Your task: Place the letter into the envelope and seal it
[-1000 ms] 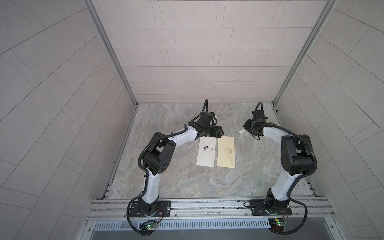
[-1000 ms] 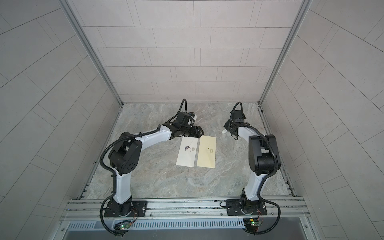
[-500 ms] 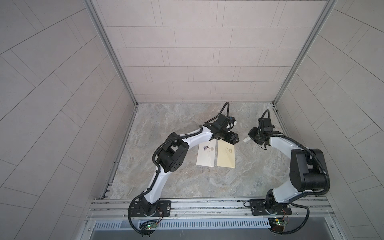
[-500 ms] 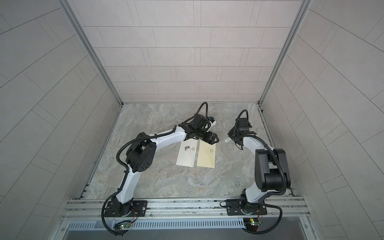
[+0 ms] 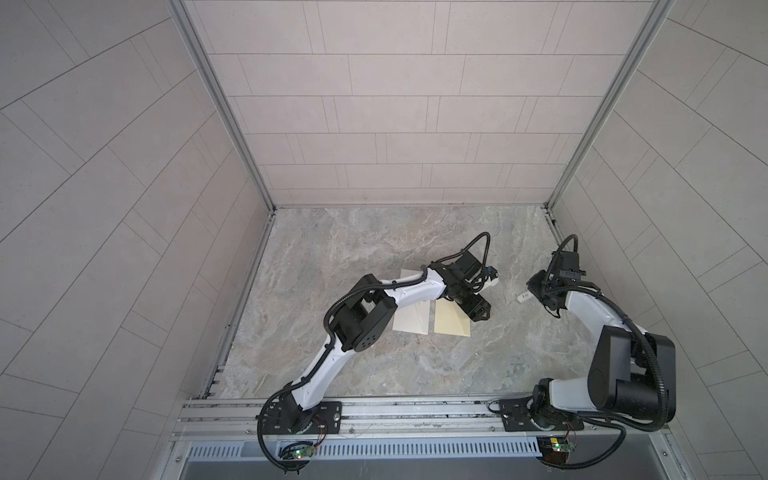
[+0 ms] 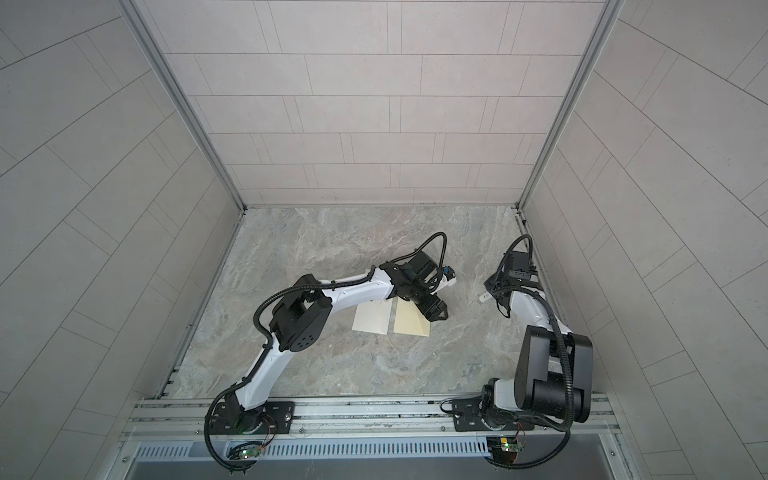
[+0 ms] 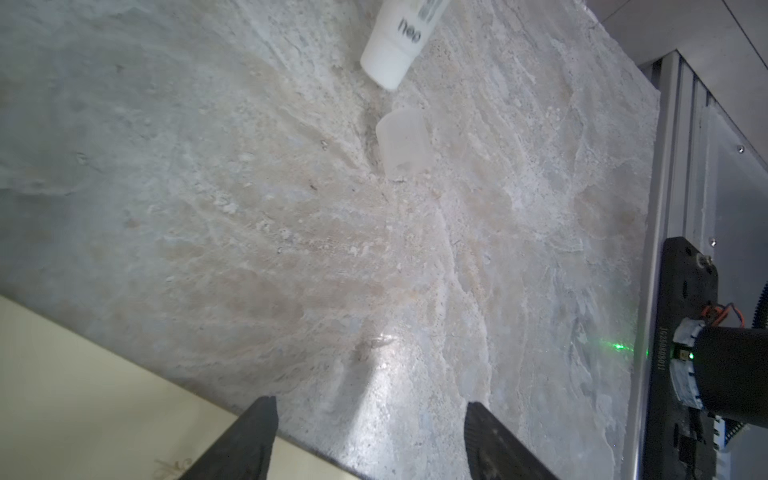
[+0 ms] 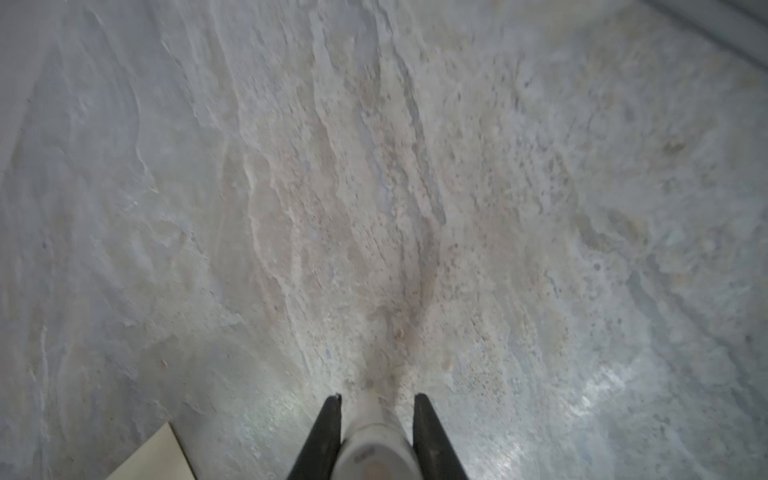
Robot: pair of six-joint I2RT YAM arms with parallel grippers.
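envelope [image 5: 409, 322] (white, I take it) and cream letter [image 5: 452, 324] flat side by side on table [image 5: 374, 365], letter not in yet. left pincer [image 7: 370, 411] released, empty, straddling letter's edge. beyond: right pincer [image 8: 377, 399] clenched on glue stick [image 8: 376, 440]. looks like pick-letter step; next needs a pinch on that thin edge

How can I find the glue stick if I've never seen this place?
Start at the grey marble table, then look toward its right side, where the right arm's claw hangs low. The glue stick is the small white tube pinched in that claw. The pale shape beneath it on the table is only its reflection.
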